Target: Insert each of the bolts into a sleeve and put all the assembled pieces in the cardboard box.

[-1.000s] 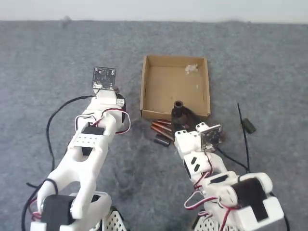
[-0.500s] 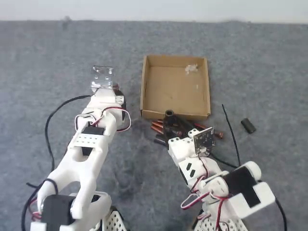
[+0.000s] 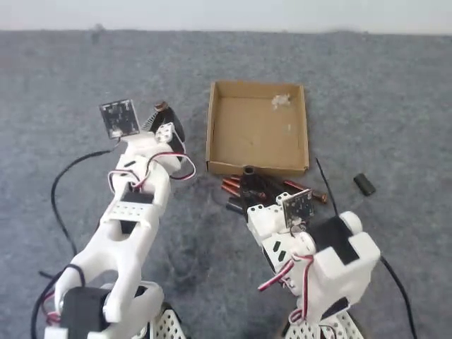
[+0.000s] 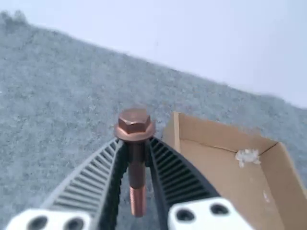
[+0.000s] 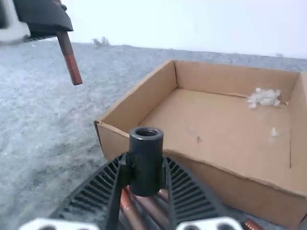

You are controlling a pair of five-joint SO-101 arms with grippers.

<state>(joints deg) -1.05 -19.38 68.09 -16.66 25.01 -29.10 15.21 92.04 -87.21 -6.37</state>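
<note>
The left arm's fingers (image 4: pixel 96 175) are clamped on a copper bolt (image 4: pixel 135 125), gripping its shank just under the hex head, with the threaded end pointing down toward the table. It is held in the air beside the cardboard box (image 3: pixel 210 127). The right arm's fingers (image 5: pixel 96 189) are closed around a black sleeve (image 5: pixel 145 160), bore upward, just in front of the box's near wall and above the loose bolts (image 3: pixel 236 185) on the tabletop (image 3: pixel 395 106). Another sleeve (image 3: pixel 364 184) lies off to the side.

From here the worry is alignment. Bolt and sleeve are well apart and their axes don't look parallel. If the two come together at an angle, I'd expect the thread to catch the sleeve's rim, which could twist the bolt in its grip or push the sleeve out of the right fingers. A dropped sleeve would land among the loose bolts and be awkward to recover.

Compared with a second ago, the left wrist has swung outward and tipped back, bringing the bolt up into sight. The right arm has moved its sleeve only slightly, down and to the side, and its base has turned.
</note>
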